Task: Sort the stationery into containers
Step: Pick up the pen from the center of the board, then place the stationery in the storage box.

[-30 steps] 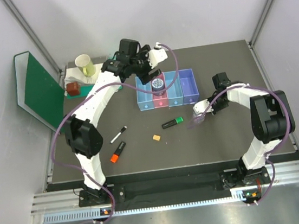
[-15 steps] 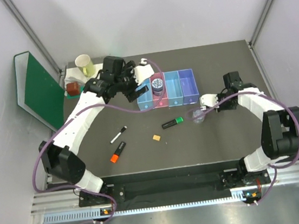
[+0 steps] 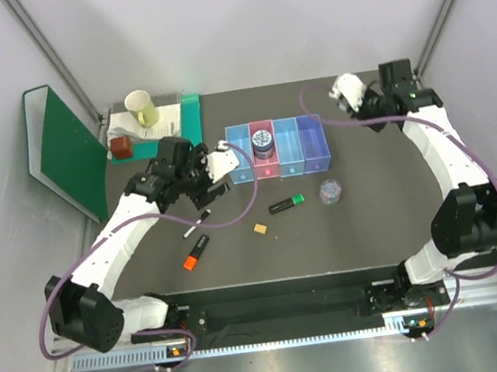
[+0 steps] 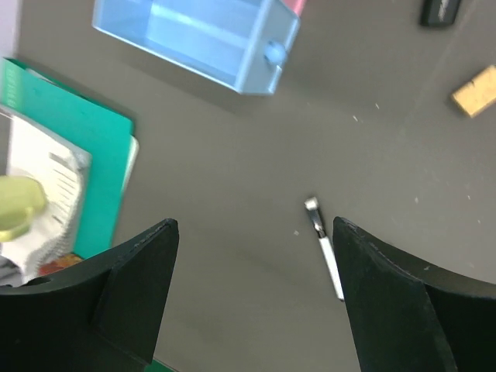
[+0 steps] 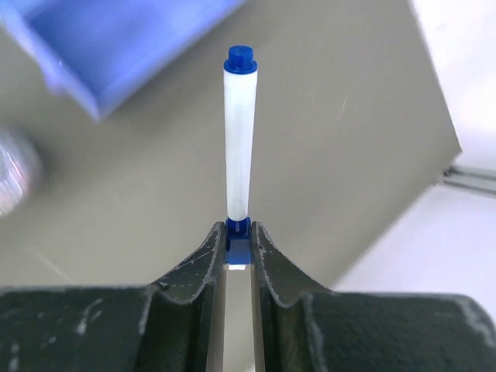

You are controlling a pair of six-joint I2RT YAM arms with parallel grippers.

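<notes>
Green folder (image 3: 69, 163), yellow-green mug (image 3: 141, 107) left of bins (image 3: 312, 142); clear tub (image 3: 331, 192) near.

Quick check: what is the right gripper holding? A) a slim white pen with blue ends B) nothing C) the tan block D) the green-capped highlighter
A: the right wrist view shows the right gripper shut on the base of a slim white pen, blue at both ends.
</notes>
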